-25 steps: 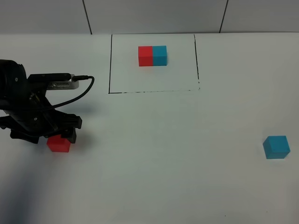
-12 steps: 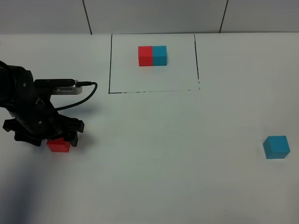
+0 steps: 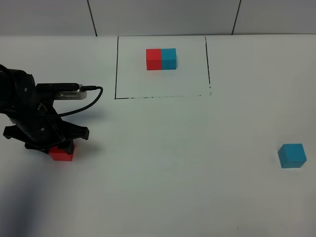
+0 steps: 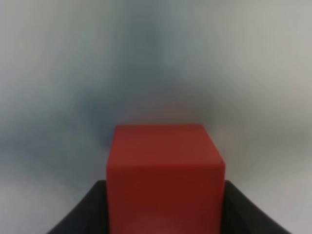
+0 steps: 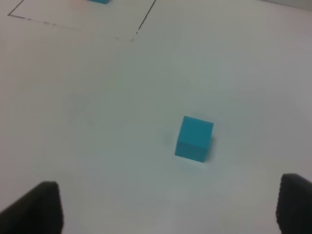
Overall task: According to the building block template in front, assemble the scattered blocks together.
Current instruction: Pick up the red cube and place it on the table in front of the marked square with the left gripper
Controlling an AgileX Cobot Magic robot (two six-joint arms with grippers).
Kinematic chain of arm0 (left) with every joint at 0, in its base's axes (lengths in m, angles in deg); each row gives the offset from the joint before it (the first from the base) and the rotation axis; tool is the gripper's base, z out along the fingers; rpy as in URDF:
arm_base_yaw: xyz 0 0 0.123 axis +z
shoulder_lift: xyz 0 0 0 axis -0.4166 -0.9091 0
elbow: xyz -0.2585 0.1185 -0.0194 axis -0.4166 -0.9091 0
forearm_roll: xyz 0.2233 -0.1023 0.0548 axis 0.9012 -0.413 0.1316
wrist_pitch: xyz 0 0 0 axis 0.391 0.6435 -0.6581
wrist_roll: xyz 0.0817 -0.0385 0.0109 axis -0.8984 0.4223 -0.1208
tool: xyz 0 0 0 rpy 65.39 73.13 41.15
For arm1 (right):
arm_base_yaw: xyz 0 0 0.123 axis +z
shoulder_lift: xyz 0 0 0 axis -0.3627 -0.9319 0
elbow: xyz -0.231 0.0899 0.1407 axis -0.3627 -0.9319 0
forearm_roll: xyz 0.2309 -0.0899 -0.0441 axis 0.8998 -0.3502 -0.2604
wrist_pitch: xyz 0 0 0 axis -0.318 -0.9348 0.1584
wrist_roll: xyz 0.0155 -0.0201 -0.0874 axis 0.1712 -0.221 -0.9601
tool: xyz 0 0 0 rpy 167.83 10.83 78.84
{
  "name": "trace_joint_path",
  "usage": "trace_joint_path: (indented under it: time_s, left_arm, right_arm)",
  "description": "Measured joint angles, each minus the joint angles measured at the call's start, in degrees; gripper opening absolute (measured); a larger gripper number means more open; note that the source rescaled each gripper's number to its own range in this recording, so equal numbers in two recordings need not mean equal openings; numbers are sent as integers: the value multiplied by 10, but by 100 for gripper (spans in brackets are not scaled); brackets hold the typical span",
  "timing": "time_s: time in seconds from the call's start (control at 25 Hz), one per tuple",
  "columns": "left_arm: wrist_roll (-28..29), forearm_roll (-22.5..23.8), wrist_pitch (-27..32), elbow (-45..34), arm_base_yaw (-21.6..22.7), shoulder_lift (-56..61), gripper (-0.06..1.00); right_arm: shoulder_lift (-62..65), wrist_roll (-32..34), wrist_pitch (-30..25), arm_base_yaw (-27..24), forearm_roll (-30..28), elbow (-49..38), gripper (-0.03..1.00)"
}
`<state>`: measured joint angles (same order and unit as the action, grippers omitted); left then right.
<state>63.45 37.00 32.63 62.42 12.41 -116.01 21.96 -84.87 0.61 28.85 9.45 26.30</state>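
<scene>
Left gripper (image 3: 59, 146) is low at eight o'clock on the table (image 3: 173, 163), its fingers pressed against both sides of the red cube (image 3: 61, 155), so it's clamped on! Right gripper (image 5: 168, 209) hangs spread wide above the cyan cube (image 3: 292, 155), which lies loose at four o'clock. The framed template (image 3: 161, 59) sits at twelve o'clock, well apart from both.

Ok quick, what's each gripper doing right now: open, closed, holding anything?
Left gripper: appears closed on the red cube, a finger against each side.
Right gripper: open and empty; the cyan cube lies ahead, untouched.
</scene>
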Motion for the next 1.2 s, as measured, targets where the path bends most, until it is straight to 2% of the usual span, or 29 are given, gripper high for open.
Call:
trace_joint_path:
  time_s: [0.16, 0.28, 0.4, 0.68, 0.96, 1.2]
  left_arm:
    - [-37, 3, 23, 16, 0, -1, 0]
    - [-105, 5, 78, 59, -2, -1, 0]
    - [-203, 21, 138, 107, -19, -1, 0]
    - [-423, 59, 212, 230, -114, -30, 0]
    - [-538, 64, 304, 395, -177, -138, 0]
    - [-587, 64, 320, 487, -220, -213, 0]
  right_arm:
    - [0, 0, 0, 0, 0, 0, 100]
    - [0, 0, 0, 0, 0, 0, 100]
    - [0, 0, 0, 0, 0, 0, 100]
    - [0, 0, 0, 0, 0, 0, 100]
    - [0, 0, 0, 0, 0, 0, 100]
    - [0, 0, 0, 0, 0, 0, 100]
